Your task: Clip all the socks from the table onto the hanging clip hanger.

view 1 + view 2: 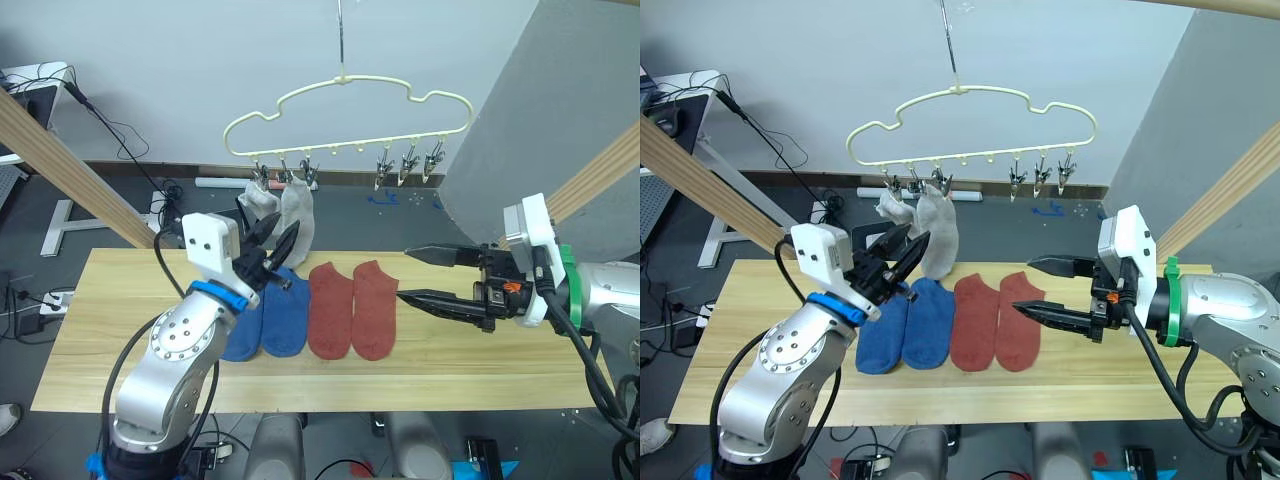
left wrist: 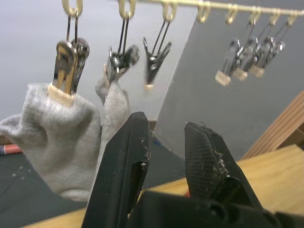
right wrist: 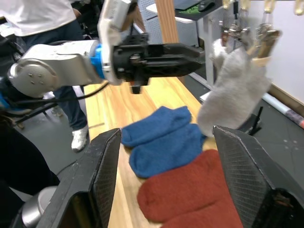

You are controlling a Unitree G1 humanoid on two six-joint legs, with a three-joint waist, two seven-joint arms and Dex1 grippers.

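The pale yellow clip hanger (image 1: 345, 105) hangs above the table's far edge. Two light grey socks (image 1: 297, 220) dangle from its left clips (image 2: 66, 52); the other clips (image 2: 154, 61) hold nothing. On the wooden table (image 1: 120, 300) lie two blue socks (image 1: 285, 312) and, to their right, two rust-red socks (image 1: 352, 310), side by side. My left gripper (image 1: 284, 224) is raised just in front of the grey socks, open and empty. To the right of the red socks, my right gripper (image 1: 405, 274) hovers over the table, partly open and empty, pointing at them.
Thick wooden beams slant down at the left (image 1: 60, 160) and right (image 1: 600, 175). A grey panel (image 1: 560, 90) stands behind the right arm. A person (image 3: 42, 19) stands beyond the table's left end. Cables and a desk frame lie on the floor behind.
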